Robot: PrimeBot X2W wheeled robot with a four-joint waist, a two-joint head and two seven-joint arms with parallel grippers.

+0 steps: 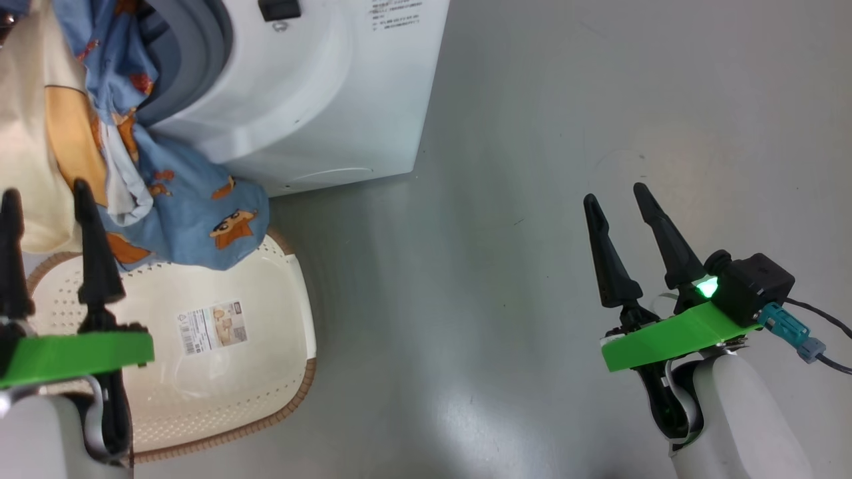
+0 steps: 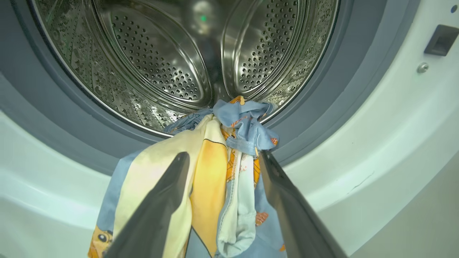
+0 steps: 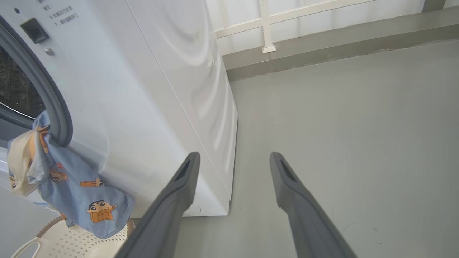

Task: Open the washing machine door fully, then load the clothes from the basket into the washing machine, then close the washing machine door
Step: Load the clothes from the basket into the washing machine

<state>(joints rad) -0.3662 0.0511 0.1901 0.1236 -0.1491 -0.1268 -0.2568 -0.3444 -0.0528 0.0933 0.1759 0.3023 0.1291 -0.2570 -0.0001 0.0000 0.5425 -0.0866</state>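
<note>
Though half inside, clothes across gasket

Both arms come up from the bottom corners of the head view, pale forearms first, each with a bright green plate at the wrist. The left gripper sits low left, fingers pointing straight up, jaws spread wide and gripping nothing. The right gripper is low right, fingers leaning a bit leftward, jaws spread just as wide and holding nothing. Its wrist carries a black camera block with a small green light glowing, plus a teal plug with a cable trailing off. The two grippers sit well apart.
</note>
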